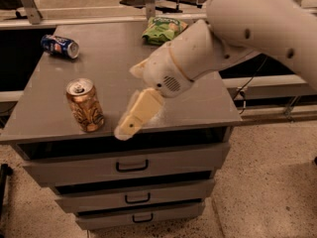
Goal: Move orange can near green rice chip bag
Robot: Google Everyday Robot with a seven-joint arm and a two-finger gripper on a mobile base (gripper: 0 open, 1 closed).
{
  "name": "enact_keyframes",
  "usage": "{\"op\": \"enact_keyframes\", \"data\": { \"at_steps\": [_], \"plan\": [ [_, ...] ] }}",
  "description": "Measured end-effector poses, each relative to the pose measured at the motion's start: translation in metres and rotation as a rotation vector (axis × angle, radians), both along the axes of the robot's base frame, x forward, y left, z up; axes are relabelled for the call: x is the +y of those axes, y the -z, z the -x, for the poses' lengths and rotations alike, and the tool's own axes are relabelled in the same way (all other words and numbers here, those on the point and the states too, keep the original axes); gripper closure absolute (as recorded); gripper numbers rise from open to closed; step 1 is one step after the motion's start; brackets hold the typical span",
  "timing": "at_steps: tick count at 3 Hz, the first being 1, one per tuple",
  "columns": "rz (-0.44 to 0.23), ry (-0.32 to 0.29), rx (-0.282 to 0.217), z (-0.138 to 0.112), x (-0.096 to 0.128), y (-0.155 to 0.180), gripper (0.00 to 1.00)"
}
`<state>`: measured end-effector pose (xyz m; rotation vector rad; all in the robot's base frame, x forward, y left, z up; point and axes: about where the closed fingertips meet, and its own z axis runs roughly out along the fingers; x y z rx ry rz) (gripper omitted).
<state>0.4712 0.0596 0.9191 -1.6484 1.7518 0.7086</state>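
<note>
The orange can stands upright near the front left of the grey cabinet top. The green rice chip bag lies at the back of the top, partly hidden behind my white arm. My gripper hangs over the front edge of the top, a short way to the right of the orange can and not touching it. It holds nothing that I can see.
A blue can lies on its side at the back left. The cabinet has three drawers below the top. My arm reaches in from the upper right. Speckled floor lies to the right.
</note>
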Motion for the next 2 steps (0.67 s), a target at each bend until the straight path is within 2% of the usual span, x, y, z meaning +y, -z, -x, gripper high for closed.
{"op": "enact_keyframes", "data": {
  "at_steps": [1,2],
  "plan": [
    [-0.105,-0.064,0.024,-0.003,0.047,0.005,0.0],
    [-0.179,-0.088,0.039,-0.009,0.071,0.015,0.0]
  ]
}}
